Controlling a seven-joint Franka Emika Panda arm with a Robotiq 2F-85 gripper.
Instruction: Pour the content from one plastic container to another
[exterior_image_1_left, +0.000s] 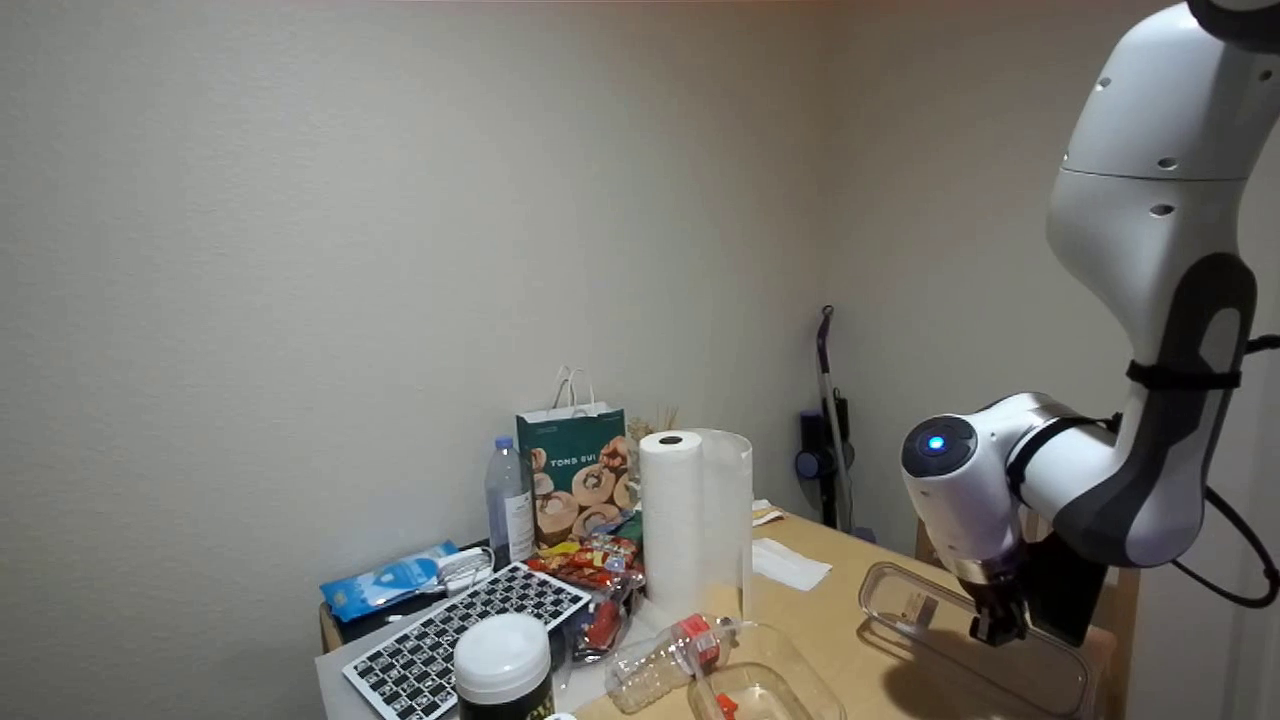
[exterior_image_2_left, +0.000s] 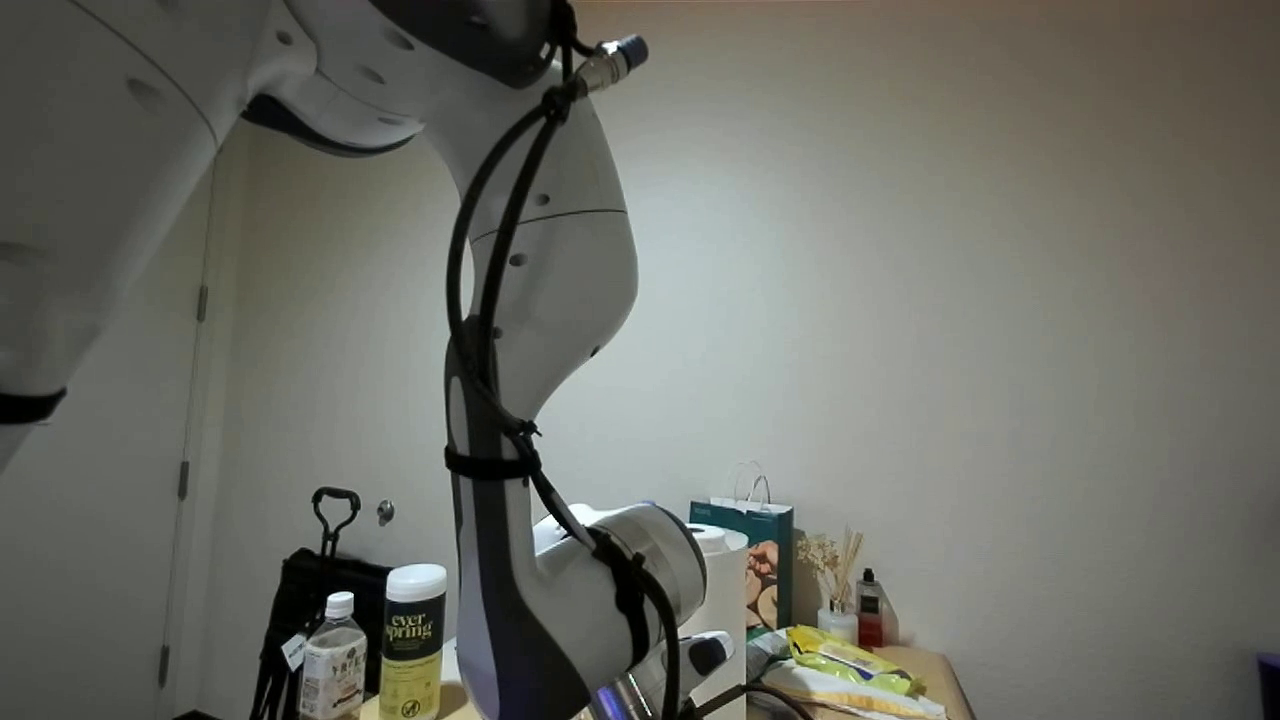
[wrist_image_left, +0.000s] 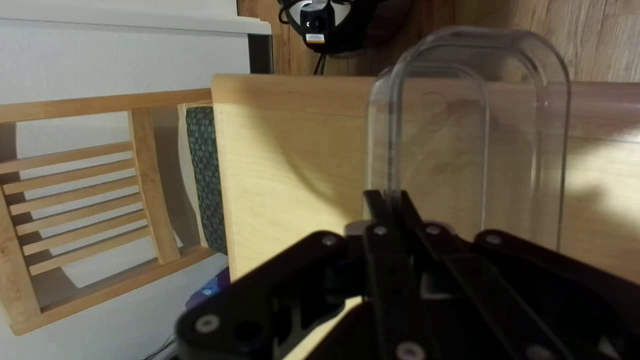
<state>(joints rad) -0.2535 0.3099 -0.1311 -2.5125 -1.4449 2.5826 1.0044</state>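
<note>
A long clear plastic container (exterior_image_1_left: 935, 625) shows in an exterior view at the table's right part. It also shows in the wrist view (wrist_image_left: 440, 150), where I see nothing inside its visible part. My gripper (exterior_image_1_left: 1000, 630) is shut on its side wall, with the rim pinched between the fingertips (wrist_image_left: 388, 195) in the wrist view. I cannot tell whether its base touches the table. A boxy clear tub (exterior_image_1_left: 800, 680) stands near the front, partly cut off by the frame, with a small red item (exterior_image_1_left: 727, 706) in it. Gripper and both containers are hidden in the exterior view with the arm in front.
A clear bottle (exterior_image_1_left: 650, 672) lies against the tub. Behind are a paper-towel roll (exterior_image_1_left: 672, 530), snack packets (exterior_image_1_left: 600, 560) and a checkered board (exterior_image_1_left: 465, 640). A white-lidded canister (exterior_image_1_left: 503, 660) stands in front. A wooden chair (wrist_image_left: 145, 185) stands at the table's edge (wrist_image_left: 300, 84).
</note>
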